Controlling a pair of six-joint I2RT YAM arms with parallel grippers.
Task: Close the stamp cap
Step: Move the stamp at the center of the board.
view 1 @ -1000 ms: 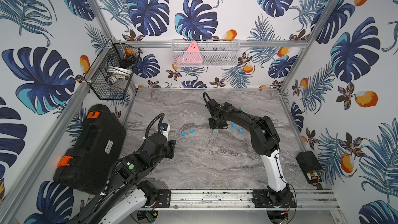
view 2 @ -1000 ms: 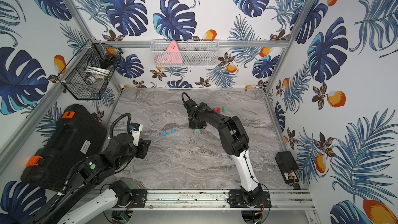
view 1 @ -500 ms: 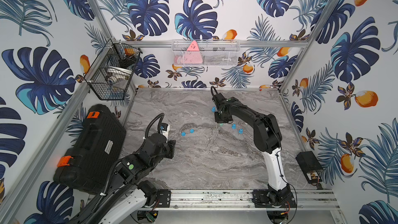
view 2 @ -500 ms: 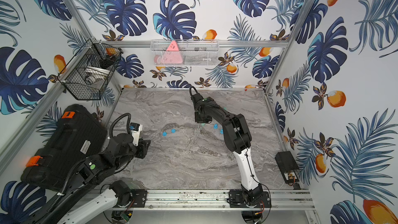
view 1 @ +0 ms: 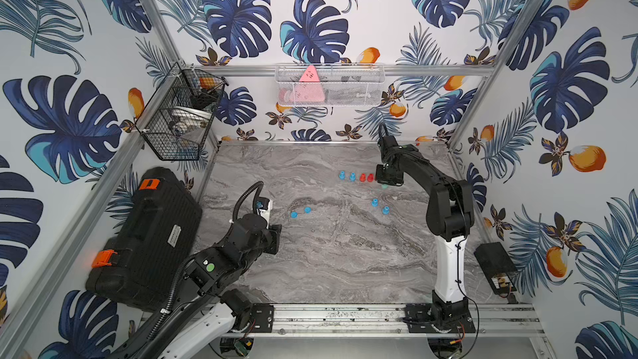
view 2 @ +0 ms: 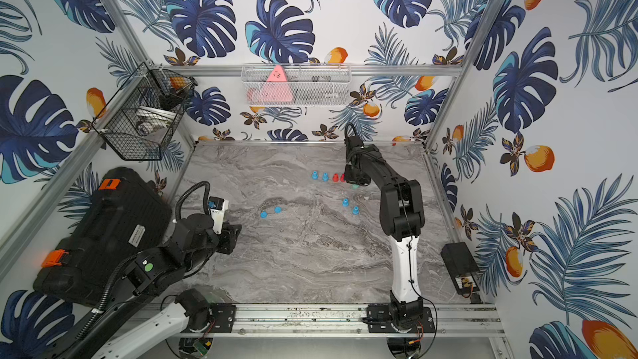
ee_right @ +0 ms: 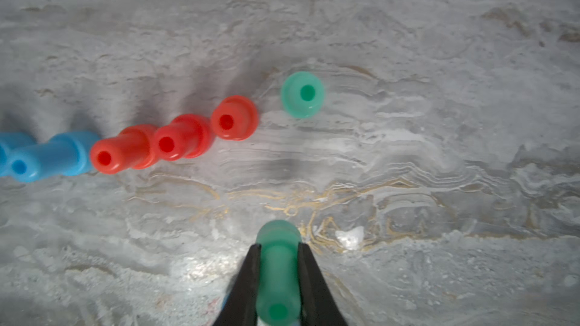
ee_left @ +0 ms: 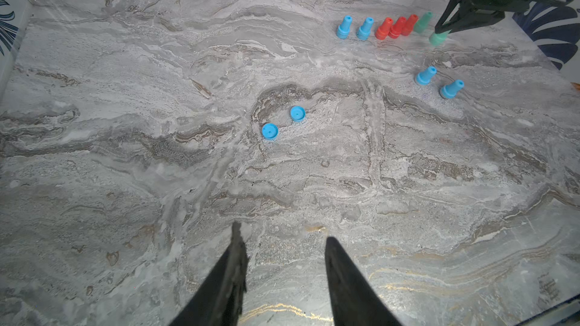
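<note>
**Operator:** Report status, largest item first.

**Technician:** The grey marble-patterned tabletop [view 1: 328, 264] carries everything. The left gripper [ee_left: 282, 232], bottom centre of its wrist view, is released and empty. The right gripper [ee_right: 278, 249], bottom centre of its own view, is clenched on a green flared plastic stamp [ee_right: 277, 280] (whether its cap is seated cannot be told).

**Operator:** Hazards?

**Technician:** Releasing too near the standing green stamp [ee_right: 303, 95] or the red plastic stamps [ee_right: 233, 117] could topple the row. Two round blue plastic caps [ee_left: 270, 130] lie loose at frame centre. A skewed press could jam or flick one.
</note>
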